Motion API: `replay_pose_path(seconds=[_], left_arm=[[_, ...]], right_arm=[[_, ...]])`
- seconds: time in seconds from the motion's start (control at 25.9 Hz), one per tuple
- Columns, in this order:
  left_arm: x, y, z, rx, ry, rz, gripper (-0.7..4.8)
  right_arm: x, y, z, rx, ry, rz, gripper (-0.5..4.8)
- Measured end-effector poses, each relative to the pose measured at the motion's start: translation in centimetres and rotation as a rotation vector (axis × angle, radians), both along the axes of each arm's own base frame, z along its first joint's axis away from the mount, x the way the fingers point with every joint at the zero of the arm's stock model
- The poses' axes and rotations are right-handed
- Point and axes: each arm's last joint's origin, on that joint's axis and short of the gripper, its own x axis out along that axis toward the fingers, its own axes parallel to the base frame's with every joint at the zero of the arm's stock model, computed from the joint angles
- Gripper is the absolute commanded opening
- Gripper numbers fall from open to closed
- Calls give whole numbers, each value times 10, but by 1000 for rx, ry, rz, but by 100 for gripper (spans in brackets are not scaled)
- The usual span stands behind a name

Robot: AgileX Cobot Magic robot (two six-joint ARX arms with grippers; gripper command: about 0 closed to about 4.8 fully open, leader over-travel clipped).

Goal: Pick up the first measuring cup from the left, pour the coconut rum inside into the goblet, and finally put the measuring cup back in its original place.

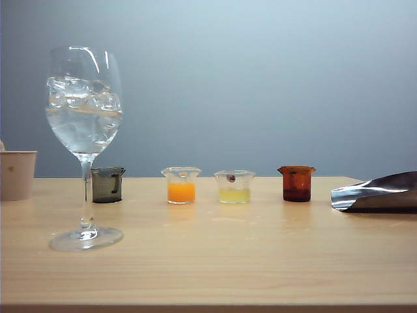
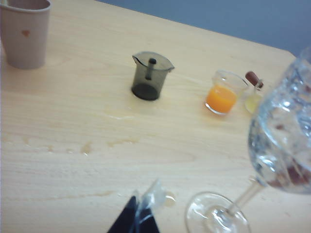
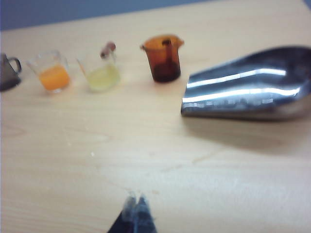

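Grey first measuring cup (image 2: 150, 76) is set back on the desk (image 1: 260, 261); left pincer (image 2: 141, 213) and right pincer (image 3: 136, 213) are kept together, clear of it.

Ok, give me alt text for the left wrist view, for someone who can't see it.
The smoky-grey cup stands upright on the wooden table, apart from everything, with damp streaks on the wood nearby. The left tool, nearly shut, shows at the near edge beside the goblet with its ice. A beige paper cup and an orange-filled cup stand farther off.

The bench (image 1: 215, 261) is viewed level from its front edge and obliquely from above by both wrist cameras, the row of cups being shared.
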Motion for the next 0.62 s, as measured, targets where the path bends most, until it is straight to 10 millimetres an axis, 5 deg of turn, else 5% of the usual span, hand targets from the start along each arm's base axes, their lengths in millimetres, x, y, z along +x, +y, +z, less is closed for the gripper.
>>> replay_pose_path(seconds=[0.19,0.39,0.62], left_arm=[[1,1,1,121,-42,13,-5],[5,0,-22,144,-12,-2,-4],[5,0,-20,98,-17,4,-4]], right_arm=[[0,0,-2,-3,10,0,0],[0,0,-2,-2,11,3,0],[0,0,-2,-2,11,3,0]])
